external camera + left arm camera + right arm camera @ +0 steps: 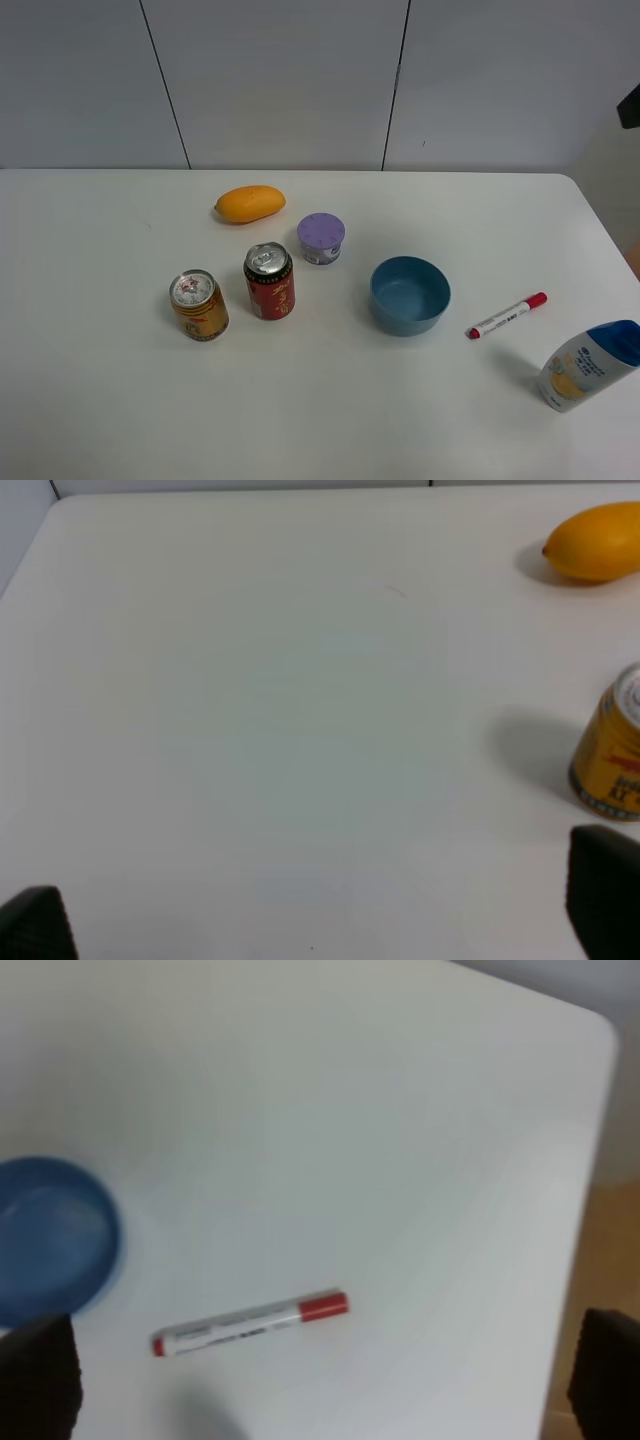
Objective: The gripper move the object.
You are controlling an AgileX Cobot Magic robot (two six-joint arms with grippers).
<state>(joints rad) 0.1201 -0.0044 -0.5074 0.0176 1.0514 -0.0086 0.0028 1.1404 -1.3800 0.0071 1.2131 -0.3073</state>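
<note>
The red can (269, 281) with yellow characters and a silver top stands upright on the white table (320, 400), left of centre. A gold-yellow can (199, 305) stands just left of it and also shows in the left wrist view (612, 752). Only a bit of my right arm shows in the exterior high view. My left gripper (320, 925) is open over bare table; only its black fingertips (603, 895) show. My right gripper (325, 1385) is open above the table near a marker; its fingertips (38, 1375) show at the frame corners. The red can is in neither wrist view.
A mango (250, 203) lies behind the cans, also in the left wrist view (595, 543). A purple-lidded cup (321, 238), a blue bowl (410, 294), a red-capped marker (508, 316) and a shampoo bottle (590, 365) lie to the right. The right wrist view shows the bowl (50, 1240) and marker (250, 1322).
</note>
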